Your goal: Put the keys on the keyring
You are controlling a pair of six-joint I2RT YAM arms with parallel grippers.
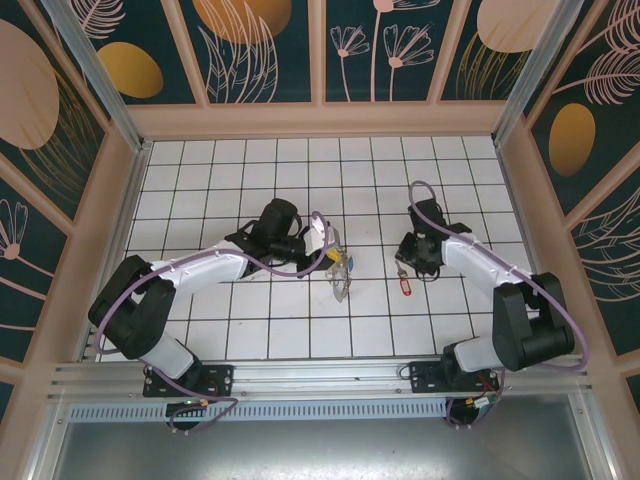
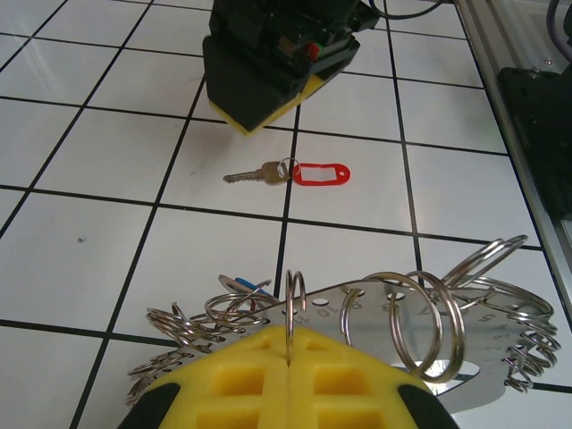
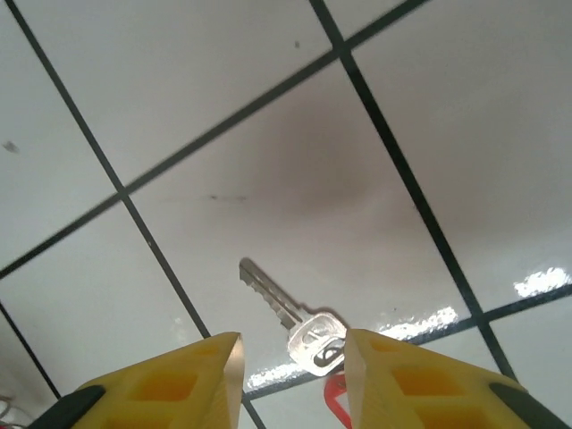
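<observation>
Tiny key (image 3: 290,317) looks light and slick, so it's probably best nipped at its bow by the spread right pincer (image 3: 292,340), while the keyring (image 2: 384,308) is pinched in the left pincer (image 2: 288,353).

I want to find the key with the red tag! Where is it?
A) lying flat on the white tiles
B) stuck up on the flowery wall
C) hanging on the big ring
A: the key with its red tag lies flat on a tile, apart from the keyring.

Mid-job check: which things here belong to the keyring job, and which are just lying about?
Job: keyring, clamped in left tool; red-tagged key on the tile under open right tool.
Not job: purple cables, patterned walls.
</observation>
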